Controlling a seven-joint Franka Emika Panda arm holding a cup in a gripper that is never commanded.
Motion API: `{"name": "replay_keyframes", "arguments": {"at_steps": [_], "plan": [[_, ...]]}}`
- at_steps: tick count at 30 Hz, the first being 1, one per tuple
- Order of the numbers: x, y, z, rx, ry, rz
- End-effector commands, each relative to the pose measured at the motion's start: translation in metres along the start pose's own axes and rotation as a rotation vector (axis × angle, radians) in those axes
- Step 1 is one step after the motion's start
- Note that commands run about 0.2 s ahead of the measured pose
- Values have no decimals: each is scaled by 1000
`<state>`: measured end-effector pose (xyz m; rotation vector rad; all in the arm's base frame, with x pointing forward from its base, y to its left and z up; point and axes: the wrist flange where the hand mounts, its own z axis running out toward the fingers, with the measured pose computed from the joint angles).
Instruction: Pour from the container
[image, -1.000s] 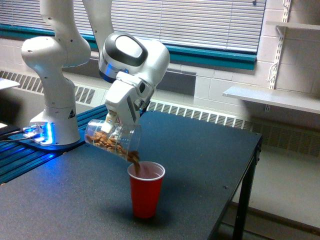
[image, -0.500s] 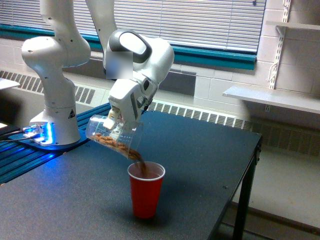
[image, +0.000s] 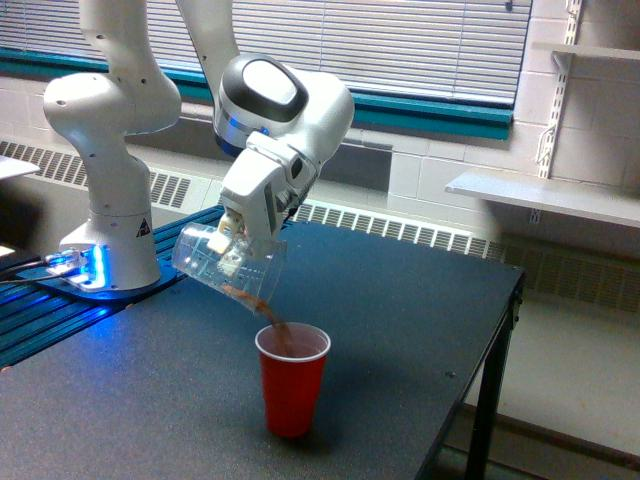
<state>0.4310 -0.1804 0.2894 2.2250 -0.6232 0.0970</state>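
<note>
Tipping the clear cup (image: 225, 265) over the red cup (image: 292, 378), my jaws clamp its thin wall; it seems light, flexible, easily crushed.

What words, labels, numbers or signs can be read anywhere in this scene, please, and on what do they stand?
No text is readable.
A small dark triangular mark on the arm's base: too small to read.
The clear cup, the red cup and the gripper: no lettering visible.

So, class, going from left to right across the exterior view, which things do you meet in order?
White robot arm base → clear tilted plastic cup → red plastic cup → black table's right edge → white wall shelf.
</note>
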Motion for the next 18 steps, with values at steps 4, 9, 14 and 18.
{"name": "replay_keyframes", "arguments": {"at_steps": [4,9,14,18], "plan": [[5,2,-9,1,-1,-33],[5,1,-10,11,-5,-30],[5,1,-9,28,-3,-23],[5,0,-8,35,0,-16]]}}
